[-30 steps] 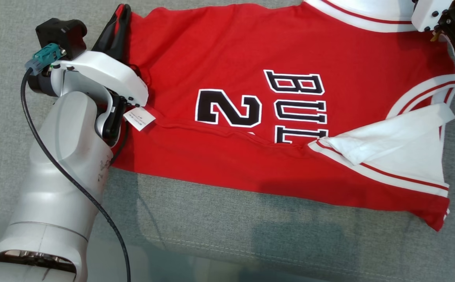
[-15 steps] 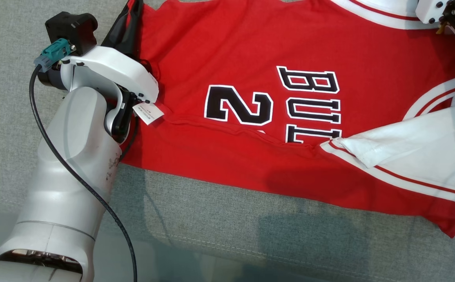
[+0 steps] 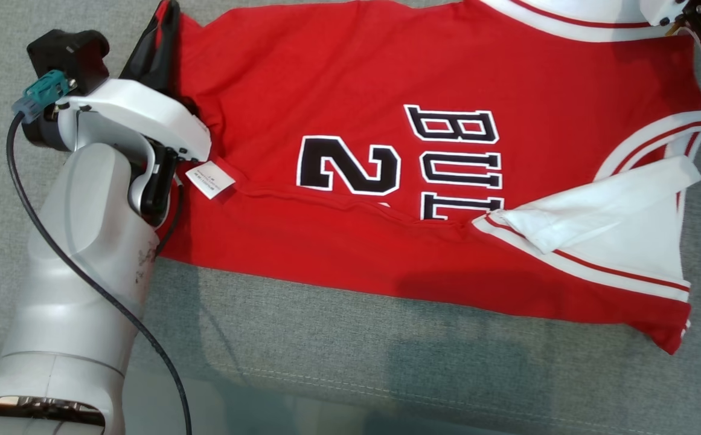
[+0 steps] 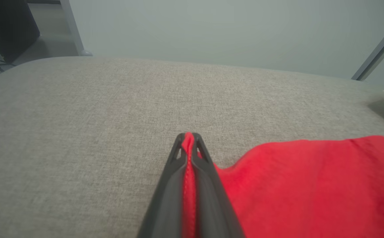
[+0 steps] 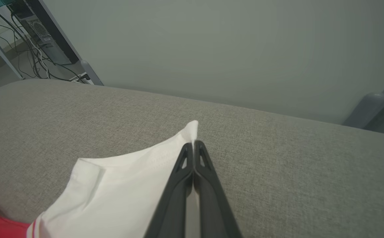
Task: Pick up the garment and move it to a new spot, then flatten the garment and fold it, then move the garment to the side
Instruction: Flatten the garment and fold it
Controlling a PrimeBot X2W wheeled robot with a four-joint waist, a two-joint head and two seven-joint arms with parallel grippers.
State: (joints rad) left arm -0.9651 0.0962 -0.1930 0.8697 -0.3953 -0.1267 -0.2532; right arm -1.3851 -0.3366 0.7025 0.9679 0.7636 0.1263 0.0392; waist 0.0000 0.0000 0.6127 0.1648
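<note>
The garment (image 3: pixel 326 72) lies flat on the cushion (image 3: pixel 326 362). The left gripper (image 4: pixel 188 138) pinches its red corner and the right gripper (image 5: pixel 194 147) its white one, both closed tight. Folding seems in hand; next, both corners should lift evenly across.

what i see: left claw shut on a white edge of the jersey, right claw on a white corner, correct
No: the left claw is shut on a red edge of the jersey, per the left wrist view; the right claw holds a white corner.
</note>
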